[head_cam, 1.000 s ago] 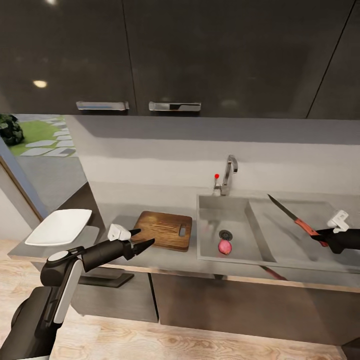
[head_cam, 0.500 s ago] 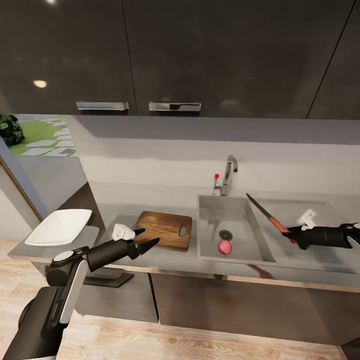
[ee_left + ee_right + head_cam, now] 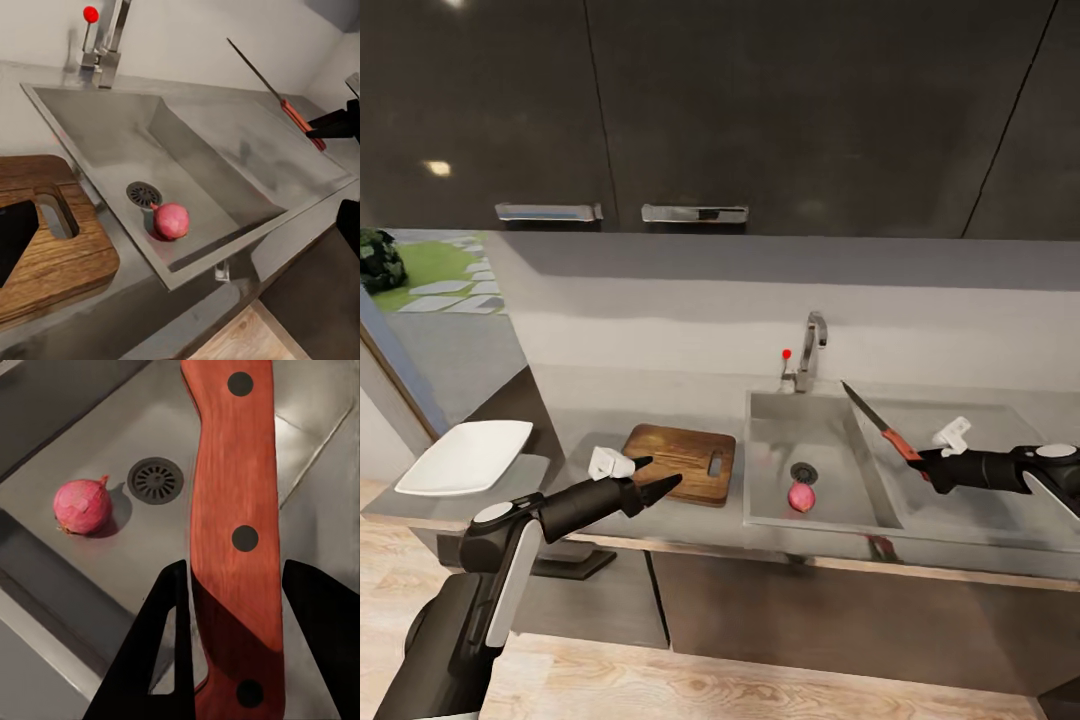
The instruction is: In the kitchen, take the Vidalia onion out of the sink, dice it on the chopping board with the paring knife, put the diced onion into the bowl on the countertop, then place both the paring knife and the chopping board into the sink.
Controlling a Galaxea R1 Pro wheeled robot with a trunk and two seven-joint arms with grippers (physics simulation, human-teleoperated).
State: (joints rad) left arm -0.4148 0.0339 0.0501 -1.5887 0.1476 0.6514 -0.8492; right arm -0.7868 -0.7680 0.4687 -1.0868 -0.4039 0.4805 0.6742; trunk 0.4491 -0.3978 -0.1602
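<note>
Red-handled paring knife [image 3: 878, 425] — gripped by right fingers [image 3: 169, 607] above sink [image 3: 830, 515]; onion [image 3: 800, 496] beside drain; left fingers [image 3: 645, 465] open near chopping board [image 3: 680, 462].

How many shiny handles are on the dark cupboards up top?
2. One cupboard handle sits on the left door, the other handle right beside it on the next door. The cupboards run past the picture's edges, so more may be hidden.

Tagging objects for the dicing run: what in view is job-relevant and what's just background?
Job:
onion
sink
chopping board
paring knife, held in right hand
bowl
countertop

Background:
tap
upper cabinets
</note>
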